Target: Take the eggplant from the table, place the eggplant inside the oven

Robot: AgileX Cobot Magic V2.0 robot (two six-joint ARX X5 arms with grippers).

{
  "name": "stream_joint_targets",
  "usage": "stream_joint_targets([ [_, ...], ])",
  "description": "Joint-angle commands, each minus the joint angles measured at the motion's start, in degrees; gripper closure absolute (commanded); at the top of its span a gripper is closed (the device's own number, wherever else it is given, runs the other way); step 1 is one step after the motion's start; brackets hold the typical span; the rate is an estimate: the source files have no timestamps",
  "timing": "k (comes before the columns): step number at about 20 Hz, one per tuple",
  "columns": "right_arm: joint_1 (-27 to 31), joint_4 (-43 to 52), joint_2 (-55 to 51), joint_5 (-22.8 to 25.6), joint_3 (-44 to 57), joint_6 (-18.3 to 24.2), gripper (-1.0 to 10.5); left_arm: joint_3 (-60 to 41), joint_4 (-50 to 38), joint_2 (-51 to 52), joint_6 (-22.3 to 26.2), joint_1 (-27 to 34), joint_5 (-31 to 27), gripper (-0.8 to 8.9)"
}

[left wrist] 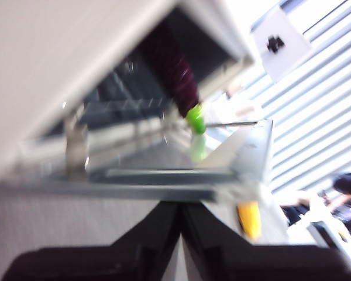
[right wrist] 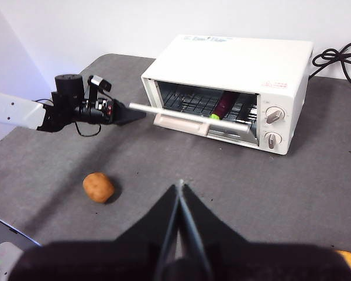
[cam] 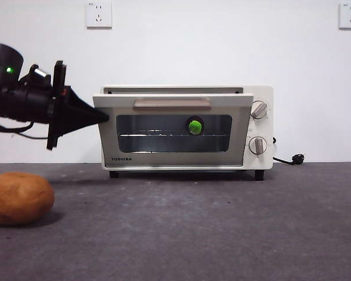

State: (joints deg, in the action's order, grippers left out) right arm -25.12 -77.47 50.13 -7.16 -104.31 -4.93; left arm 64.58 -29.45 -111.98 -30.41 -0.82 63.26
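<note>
Eggplant position: lying inside the oven (cam: 187, 127) on the wire rack (right wrist: 193, 99), toward the knob side; eggplant (right wrist: 224, 104) pointing its green cap (cam: 195, 127) at the door opening, dark body running back into the cavity.
Eggplant handling: looking light, stiff and glossy, so probably slippery under hard jaws; judging the mid-body the best place to grip, the tapered cap end likely slipping out.
Task progress: appearing nearly done, with only the door closing remaining.
Door: standing partly open, door (cam: 172, 130) tilting outward at the top, beige handle (cam: 172, 103) facing forward.
Left tool: pressing at the door's corner, left tool (cam: 96, 116) with jaws clenched together, gripping nothing; judging it to be nudging the door.
Right tool: hanging well back over the worktop, right tool (right wrist: 180, 193) with jaws closed and empty, waiting.
Potato: sitting on the worktop (cam: 222, 222), potato (cam: 19, 198) well apart from the oven and out of the door's swing.
Orange item: showing only partly at the right wrist view's edge, orange item (right wrist: 350, 261), too cropped to identify.
Cord: trailing behind the oven, cord (cam: 289, 158) lying clear of both arms.
In the way: seeing nothing blocking the door; cap end needing watching, lying near the opening where the door could catch it.
</note>
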Motion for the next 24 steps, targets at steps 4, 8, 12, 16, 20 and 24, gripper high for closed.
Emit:
stream_joint_targets([
  [4, 0.0, -1.2, -0.2, 0.1, 0.0, -0.5, 9.6, 5.0, -1.0, -0.4, -1.0, -0.8, -3.1, 8.21],
  [8, 0.0, -1.2, -0.2, 0.1, 0.0, -0.4, 9.6, 8.0, 0.1, -0.4, -0.9, -1.0, -5.6, 8.21],
  [12, 0.0, -1.2, -0.2, 0.1, 0.0, -0.4, 9.6, 8.8, 0.3, -0.4, -1.4, -1.0, -5.9, 8.21],
  [16, 0.0, -1.2, -0.2, 0.1, 0.0, -0.4, 9.6, 8.8, 2.1, -0.4, -1.6, -1.0, -3.1, 8.21],
  [20, 0.0, -1.2, -0.2, 0.1, 0.0, -0.4, 9.6, 8.8, 4.2, 0.2, -1.6, -1.3, -1.1, 8.21],
  [24, 0.0, -1.2, -0.2, 0.1, 0.0, -0.4, 9.6, 8.8, 6.0, 2.6, -0.9, -1.7, -1.1, 8.21],
])
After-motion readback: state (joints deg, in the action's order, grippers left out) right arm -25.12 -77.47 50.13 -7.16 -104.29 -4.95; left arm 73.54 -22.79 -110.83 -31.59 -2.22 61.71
